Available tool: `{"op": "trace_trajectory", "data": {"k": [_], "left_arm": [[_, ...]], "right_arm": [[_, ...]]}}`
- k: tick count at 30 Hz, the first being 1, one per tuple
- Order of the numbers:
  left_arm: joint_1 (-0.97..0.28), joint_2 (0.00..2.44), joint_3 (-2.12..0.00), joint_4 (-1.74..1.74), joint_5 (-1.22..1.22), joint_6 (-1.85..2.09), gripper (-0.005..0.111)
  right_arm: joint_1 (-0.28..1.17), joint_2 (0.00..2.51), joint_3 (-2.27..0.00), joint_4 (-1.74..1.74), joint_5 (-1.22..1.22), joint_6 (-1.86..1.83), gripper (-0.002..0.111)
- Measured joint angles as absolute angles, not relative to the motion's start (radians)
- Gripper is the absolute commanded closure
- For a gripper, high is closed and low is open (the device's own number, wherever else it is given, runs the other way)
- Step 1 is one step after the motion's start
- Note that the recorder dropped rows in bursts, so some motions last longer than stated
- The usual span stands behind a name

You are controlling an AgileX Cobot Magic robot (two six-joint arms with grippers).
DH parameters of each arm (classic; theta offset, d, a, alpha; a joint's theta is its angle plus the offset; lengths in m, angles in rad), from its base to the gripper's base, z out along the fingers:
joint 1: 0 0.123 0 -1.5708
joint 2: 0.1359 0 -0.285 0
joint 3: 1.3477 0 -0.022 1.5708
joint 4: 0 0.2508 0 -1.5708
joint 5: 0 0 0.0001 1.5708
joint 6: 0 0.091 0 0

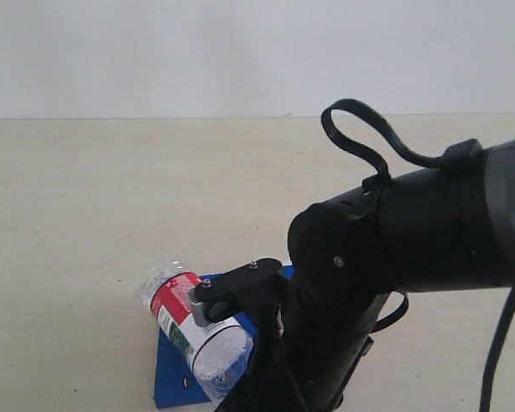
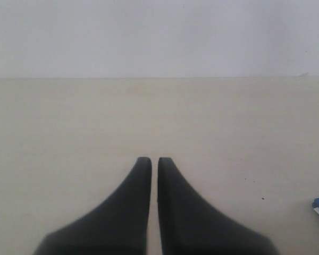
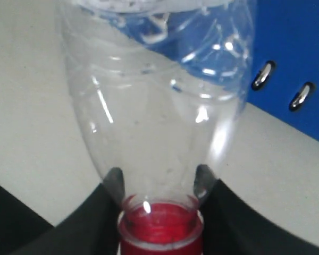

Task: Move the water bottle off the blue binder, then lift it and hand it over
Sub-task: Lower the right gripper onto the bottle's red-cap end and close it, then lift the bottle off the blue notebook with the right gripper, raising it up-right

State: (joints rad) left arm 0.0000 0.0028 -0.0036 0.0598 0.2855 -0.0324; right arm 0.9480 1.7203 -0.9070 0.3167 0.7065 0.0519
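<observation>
The water bottle (image 1: 193, 330) lies on its side across the blue binder (image 1: 167, 378), low and left of centre in the exterior view. The right end effector (image 3: 159, 183) clasps its neck right beside the red cap (image 3: 159, 231). The left end effector (image 2: 154, 159) is clenched on nothing above the worktop (image 2: 69, 122). The bottle looks near-empty: light, thin-walled, slick, likely to roll or dent. The stiff neck is probably the soundest hold

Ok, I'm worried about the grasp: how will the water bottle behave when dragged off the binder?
Lying on its side, the round water bottle would probably roll if nudged. Its clear wall looks thin, so may dent or slip; the right gripper sits at the stiffer-looking neck.
</observation>
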Motion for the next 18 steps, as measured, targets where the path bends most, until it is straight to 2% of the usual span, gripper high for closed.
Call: {"op": "trace_trajectory", "data": {"k": [9, 18], "left_arm": [[0.0, 0.003, -0.004, 0.06, 0.285, -0.032, 0.102], [0.0, 0.003, -0.004, 0.06, 0.285, -0.032, 0.102]], "right_arm": [[0.948, 1.593, -0.995, 0.184, 0.839, 0.084, 0.108], [0.948, 1.499, -1.048, -0.295, 1.023, 0.39, 0.108]]}}
